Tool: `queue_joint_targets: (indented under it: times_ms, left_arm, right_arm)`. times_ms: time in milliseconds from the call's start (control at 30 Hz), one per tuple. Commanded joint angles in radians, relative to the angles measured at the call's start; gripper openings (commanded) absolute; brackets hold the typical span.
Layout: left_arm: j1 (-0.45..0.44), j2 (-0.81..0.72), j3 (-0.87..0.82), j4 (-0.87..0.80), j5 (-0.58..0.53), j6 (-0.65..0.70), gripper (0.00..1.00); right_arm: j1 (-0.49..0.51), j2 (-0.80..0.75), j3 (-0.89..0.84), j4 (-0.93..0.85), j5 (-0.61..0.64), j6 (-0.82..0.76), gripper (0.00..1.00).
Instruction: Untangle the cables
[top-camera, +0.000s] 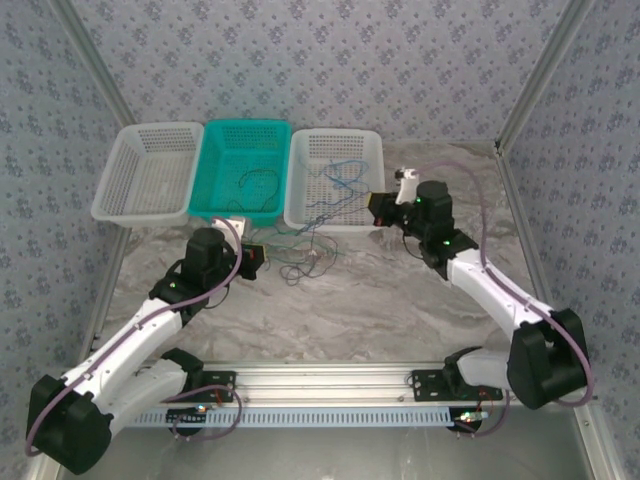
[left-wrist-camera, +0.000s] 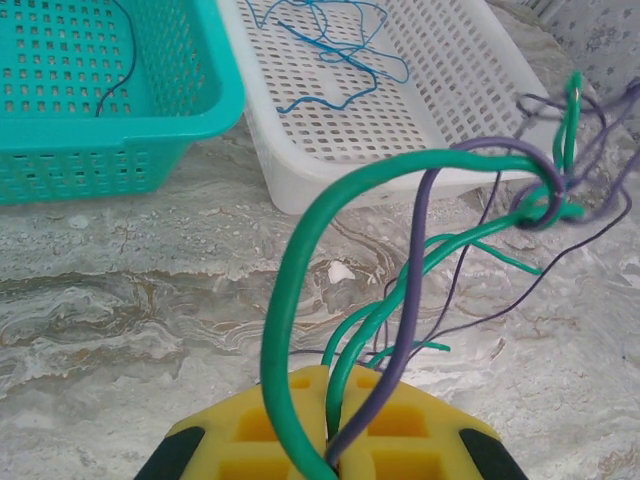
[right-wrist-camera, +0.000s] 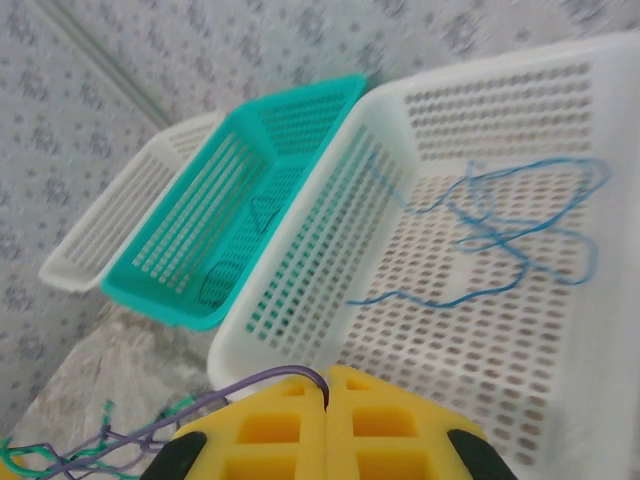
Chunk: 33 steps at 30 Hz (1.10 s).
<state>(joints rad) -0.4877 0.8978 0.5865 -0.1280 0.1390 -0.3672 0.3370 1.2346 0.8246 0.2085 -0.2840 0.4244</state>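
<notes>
my left gripper is closed tight. its yellow, foam-like pads pinch a green wire and a purple wire side by side in the seam. both are smooth and round, and they arc up out of the pads to a knot above the table, where more thin green and purple strands loop through. my right gripper is closed too, pads pressed together on a thin purple strand. it curves out of the seam and trails down left to a blurred green-and-purple snarl at the corner of that view. from above, the tangle lies on the marbled grey table between my two grippers, just in front of the baskets. a blue wire lies in loose curls on the perforated floor of the white basket. a thin dark wire sits in the teal basket beside it. the lower frame edge cuts off my pads in both wrist views. i can't tell which strand runs where inside the knot, or whether both grippers hold the same purple wire.
</notes>
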Motion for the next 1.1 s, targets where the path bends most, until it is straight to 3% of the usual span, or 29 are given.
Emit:
queue_joint_targets:
  times_ms: [0,267,400,633,700,867,1067]
  left_arm:
    - [0.000,-0.004,0.013,-0.005,-0.022,-0.007,0.00]
    - [0.000,0.001,0.008,0.013,-0.016,-0.015,0.00]
    - [0.000,-0.002,0.006,0.011,-0.016,-0.009,0.00]
    - [0.000,-0.015,0.004,-0.033,-0.077,0.002,0.00]
    - [0.000,-0.020,0.001,-0.059,-0.122,-0.004,0.00]
    - [0.008,-0.042,-0.002,-0.214,-0.371,-0.074,0.00]
    - [0.045,-0.152,-0.079,-0.233,-0.417,-0.107,0.00]
  right_arm:
    - [-0.081,-0.072,-0.022,-0.013,0.097,0.025,0.00]
    - [-0.271,-0.202,-0.089,-0.040,0.087,0.126,0.00]
    - [-0.318,-0.265,-0.084,-0.050,0.087,0.139,0.00]
    - [-0.390,-0.332,-0.043,-0.129,0.193,0.197,0.00]
    - [-0.415,-0.348,-0.039,-0.159,0.232,0.251,0.00]
    - [-0.432,-0.391,-0.017,-0.204,0.361,0.262,0.00]
    - [-0.432,-0.398,0.050,-0.204,0.406,0.252,0.00]
